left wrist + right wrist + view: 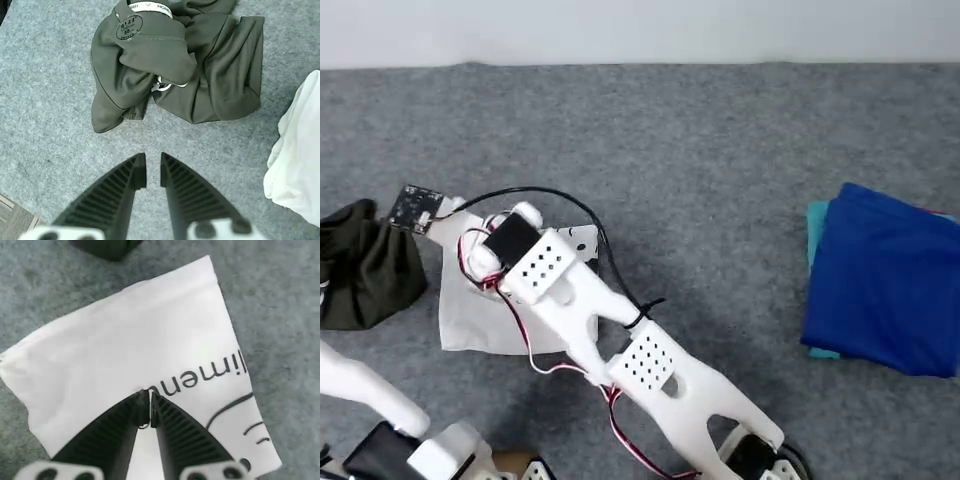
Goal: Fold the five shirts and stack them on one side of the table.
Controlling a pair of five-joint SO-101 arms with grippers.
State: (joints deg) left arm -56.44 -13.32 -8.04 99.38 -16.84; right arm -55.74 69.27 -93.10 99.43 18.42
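Observation:
A folded white shirt (470, 322) with dark print lies flat on the grey table at the left. My right arm (570, 290) stretches across it. My right gripper (150, 399) is shut, its tips moving above the white shirt (125, 340) just beside the print. A crumpled dark olive shirt (365, 265) lies left of the white one. My left gripper (151, 170) hovers over bare table short of the olive shirt (175, 65), open a narrow gap and holding nothing. A folded blue shirt (885, 280) tops a stack at the right edge.
A teal shirt (817, 232) shows under the blue one. An edge of the white shirt (300, 150) lies beside my left gripper. My left arm (370, 392) sits at the front left corner. Grey felt (700, 150) covers the table's middle and back.

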